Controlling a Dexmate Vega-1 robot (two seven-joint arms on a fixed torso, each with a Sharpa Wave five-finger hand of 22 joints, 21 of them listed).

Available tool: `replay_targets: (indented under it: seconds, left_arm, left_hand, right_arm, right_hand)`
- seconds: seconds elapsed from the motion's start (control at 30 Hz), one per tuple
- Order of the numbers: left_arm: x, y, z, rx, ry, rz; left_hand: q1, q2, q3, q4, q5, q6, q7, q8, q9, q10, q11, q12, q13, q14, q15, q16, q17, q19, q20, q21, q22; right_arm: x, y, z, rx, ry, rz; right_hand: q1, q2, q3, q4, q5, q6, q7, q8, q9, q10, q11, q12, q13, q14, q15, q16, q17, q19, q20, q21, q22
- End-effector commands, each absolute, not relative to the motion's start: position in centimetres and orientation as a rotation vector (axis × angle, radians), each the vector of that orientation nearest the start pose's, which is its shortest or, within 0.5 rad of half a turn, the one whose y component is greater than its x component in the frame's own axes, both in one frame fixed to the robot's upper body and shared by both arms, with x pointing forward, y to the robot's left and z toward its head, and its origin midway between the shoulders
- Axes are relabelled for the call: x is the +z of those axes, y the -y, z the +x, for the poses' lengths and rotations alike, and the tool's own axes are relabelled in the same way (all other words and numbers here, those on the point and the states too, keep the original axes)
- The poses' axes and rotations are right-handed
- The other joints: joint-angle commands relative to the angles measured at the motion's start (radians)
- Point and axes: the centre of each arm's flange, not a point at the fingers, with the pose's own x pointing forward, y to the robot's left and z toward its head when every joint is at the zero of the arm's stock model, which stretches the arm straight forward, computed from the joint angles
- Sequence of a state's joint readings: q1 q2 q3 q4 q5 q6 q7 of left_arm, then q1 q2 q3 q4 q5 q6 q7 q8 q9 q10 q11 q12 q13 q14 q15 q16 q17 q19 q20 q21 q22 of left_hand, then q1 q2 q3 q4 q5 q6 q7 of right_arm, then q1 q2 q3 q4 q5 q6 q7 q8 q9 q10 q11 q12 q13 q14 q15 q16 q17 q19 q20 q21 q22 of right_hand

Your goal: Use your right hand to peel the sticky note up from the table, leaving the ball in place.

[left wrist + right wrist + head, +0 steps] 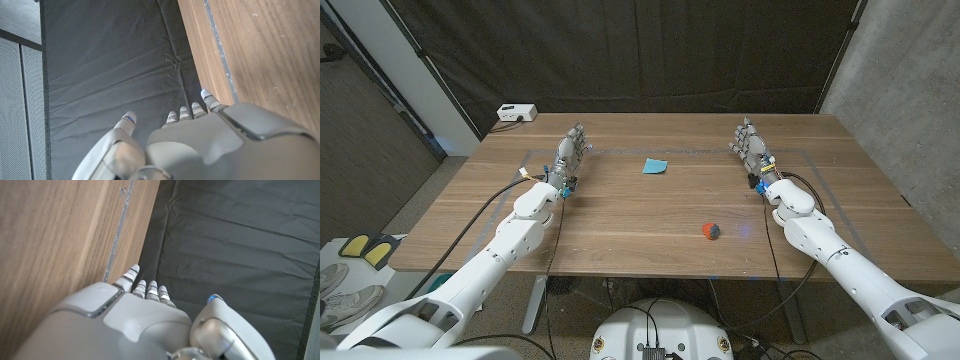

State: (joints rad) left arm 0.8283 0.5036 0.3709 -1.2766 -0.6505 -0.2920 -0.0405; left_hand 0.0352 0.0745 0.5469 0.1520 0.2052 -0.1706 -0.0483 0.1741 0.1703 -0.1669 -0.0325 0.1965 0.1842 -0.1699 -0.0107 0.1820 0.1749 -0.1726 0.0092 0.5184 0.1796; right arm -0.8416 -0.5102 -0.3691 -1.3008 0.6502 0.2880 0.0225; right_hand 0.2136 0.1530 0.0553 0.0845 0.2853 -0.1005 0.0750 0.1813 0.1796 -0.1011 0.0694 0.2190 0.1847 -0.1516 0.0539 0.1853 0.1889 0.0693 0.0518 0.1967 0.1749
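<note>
I've got both arms held wide above the wooden tabletop, and nothing is in contact yet. My right hand stands toward the far right side with its fingers apart and nothing in it, so it is open and waiting; the right wrist view looks along its grey back toward the dark cloth backdrop past the table's far edge. My left hand mirrors it on the far left, also loose-fingered and empty, which I read as keeping it out of the way, since this job belongs to the right arm alone. The sticky note, a small blue square of thin paper, lies between the two hands toward the far side, well apart from both; I can't tell whether a corner is lifted. The ball, small and round, red with a darker patch, sits nearer to me and a little to the right, well apart from the note. That spacing helps: I judge I can bring the right hand across to the note without passing near the ball. The wood looks smooth and matte, so catching an edge will probably need a fingertip.
</note>
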Motion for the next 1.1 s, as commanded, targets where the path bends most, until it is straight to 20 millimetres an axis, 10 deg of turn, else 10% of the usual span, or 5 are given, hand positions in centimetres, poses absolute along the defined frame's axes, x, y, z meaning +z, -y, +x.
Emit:
replay_targets:
  seconds: [0.03,1.1]
  left_arm:
    - [-2.7,-29.2,66.0,-0.216,0.592,-0.046]
    - [-2.9,-28.9,65.6,-0.238,0.588,-0.038]
  left_hand:
    - [-0.001,0.044,0.005,0.001,0.007,-0.026,0.004,0.005,0.003,-0.022,-0.002,0.008,0.005,-0.06,-0.001,0.004,0.005,-0.042,-0.011,0.003,0.002]
    - [0.001,0.036,-0.004,-0.004,0.008,0.018,0.019,0.017,0.003,0.025,0.016,0.025,0.006,-0.022,0.023,0.015,0.004,-0.008,0.025,-0.001,0.003]
  right_arm:
    - [-2.5,28.7,65.4,0.199,0.591,0.029]
    - [0.9,25.4,63.2,0.152,0.67,-0.345]
  right_hand:
    - [0.017,0.005,0.007,0.002,0.003,-0.009,0.0,0.007,0.005,-0.007,-0.002,0.004,0.004,-0.007,0.006,0.005,0.001,0.007,-0.001,0.004,0.003]
    - [0.13,0.017,0.092,-0.061,-0.047,0.073,-0.001,0.024,0.006,0.071,0.034,0.02,0.005,0.08,0.042,0.022,-0.001,0.088,0.025,0.026,0.005]
